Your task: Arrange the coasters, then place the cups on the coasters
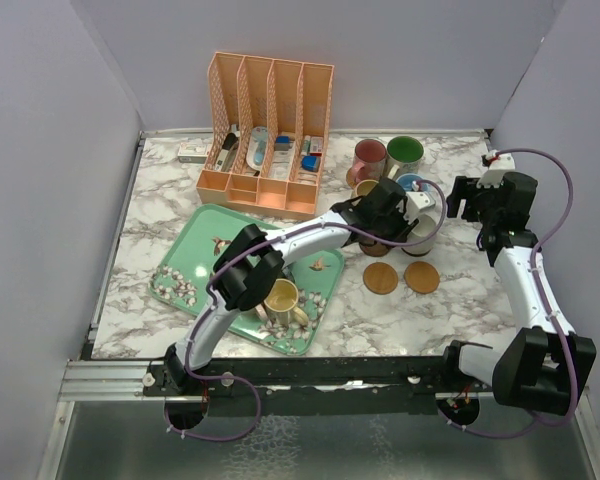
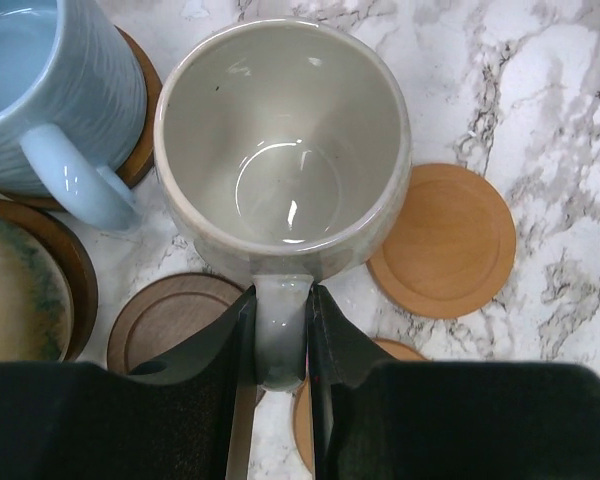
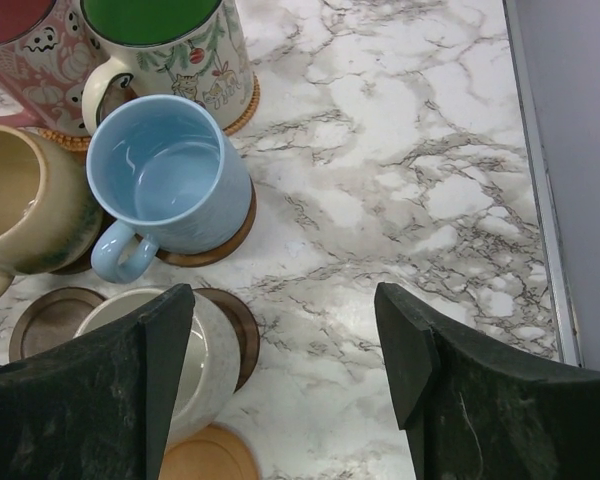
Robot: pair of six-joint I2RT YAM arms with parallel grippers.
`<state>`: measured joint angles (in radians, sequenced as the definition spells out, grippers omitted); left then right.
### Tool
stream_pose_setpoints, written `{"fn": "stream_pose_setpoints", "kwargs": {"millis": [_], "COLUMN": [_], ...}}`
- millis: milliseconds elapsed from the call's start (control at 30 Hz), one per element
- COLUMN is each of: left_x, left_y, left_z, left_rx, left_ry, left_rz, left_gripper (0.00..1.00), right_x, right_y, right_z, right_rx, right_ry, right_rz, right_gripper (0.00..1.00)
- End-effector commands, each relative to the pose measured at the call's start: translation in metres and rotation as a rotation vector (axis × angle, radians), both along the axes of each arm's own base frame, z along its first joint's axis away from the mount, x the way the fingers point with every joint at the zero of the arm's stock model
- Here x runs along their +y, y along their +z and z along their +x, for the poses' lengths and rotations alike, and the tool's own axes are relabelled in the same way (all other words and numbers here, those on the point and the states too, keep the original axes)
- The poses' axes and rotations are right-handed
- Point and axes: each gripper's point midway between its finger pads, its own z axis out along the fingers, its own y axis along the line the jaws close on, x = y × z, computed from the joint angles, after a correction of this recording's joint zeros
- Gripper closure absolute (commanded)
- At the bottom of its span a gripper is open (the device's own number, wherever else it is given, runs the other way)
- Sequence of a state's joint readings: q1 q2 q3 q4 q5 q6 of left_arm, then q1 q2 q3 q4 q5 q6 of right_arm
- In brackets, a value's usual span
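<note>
The left end effector (image 2: 280, 335) is clamped on the handle of a pale grey mug (image 2: 280, 130), one black finger pressed to each side of the handle. We see the mug upright and empty, its mouth facing the wrist camera. In that view the mug's right side overlaps a light orange coaster (image 2: 445, 240), and a dark brown coaster (image 2: 170, 320) lies just left of the handle. We cannot tell whether the mug rests on anything or hangs just above the counter (image 1: 460, 300). The right end effector (image 3: 285, 340) has its jaws wide apart and holds nothing, and below the gap we see bare marble just to the right of the group of mugs. In its view a blue mug (image 3: 165, 170) stands on a brown coaster (image 3: 238, 235), with its handle turned toward the camera. Behind it a green-lined mug (image 3: 170, 40) sits on a coaster with a woven edge (image 3: 248, 100). A pink mug (image 3: 20, 45) stands beside the green-lined one, and a tan mug (image 3: 25, 200) stands left of the blue one. From above we find a bare coaster (image 1: 381, 277) and a second bare coaster (image 1: 421, 277) side by side in front of the group. A yellow mug (image 1: 281, 297) stands well apart from the others on the green tray (image 1: 195, 235). An orange file rack (image 1: 270, 130) stands at the back.
</note>
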<state>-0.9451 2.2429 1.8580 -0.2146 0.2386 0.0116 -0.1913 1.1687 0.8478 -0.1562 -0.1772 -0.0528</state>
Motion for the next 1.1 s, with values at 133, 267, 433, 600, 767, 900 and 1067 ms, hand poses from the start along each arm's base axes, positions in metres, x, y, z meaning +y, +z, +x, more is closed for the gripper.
{"fn": "stream_pose_setpoints", "kwargs": {"millis": [133, 267, 433, 600, 767, 900, 1067], "left_x": [-0.027, -0.029, -0.033, -0.037, -0.038, -0.038, -0.04], "left_y": [0.038, 0.038, 0.035, 0.037, 0.038, 0.035, 0.035], "left_z": [0.013, 0.017, 0.016, 0.02, 0.02, 0.021, 0.023], "left_rx": [-0.062, -0.07, -0.068, -0.076, -0.076, -0.08, -0.081], "left_ry": [0.013, 0.02, 0.026, 0.041, 0.052, 0.06, 0.065], "left_rz": [-0.102, -0.102, -0.098, -0.1, -0.099, -0.092, -0.092], "left_gripper": [1.0, 1.0, 1.0, 1.0, 1.0, 1.0, 1.0], "right_x": [-0.009, -0.007, -0.006, -0.005, -0.005, -0.003, -0.003], "right_y": [0.023, 0.022, 0.022, 0.021, 0.021, 0.021, 0.022], "right_z": [0.005, 0.005, 0.004, 0.004, 0.004, 0.004, 0.003], "right_rx": [-0.062, -0.059, -0.059, -0.058, -0.059, -0.059, -0.063], "right_ry": [-0.05, -0.04, -0.033, -0.025, -0.024, -0.016, -0.015], "right_rz": [-0.005, -0.002, -0.002, -0.002, -0.003, 0.001, -0.001], "right_gripper": [0.22, 0.21, 0.21, 0.21, 0.21, 0.21, 0.21]}}
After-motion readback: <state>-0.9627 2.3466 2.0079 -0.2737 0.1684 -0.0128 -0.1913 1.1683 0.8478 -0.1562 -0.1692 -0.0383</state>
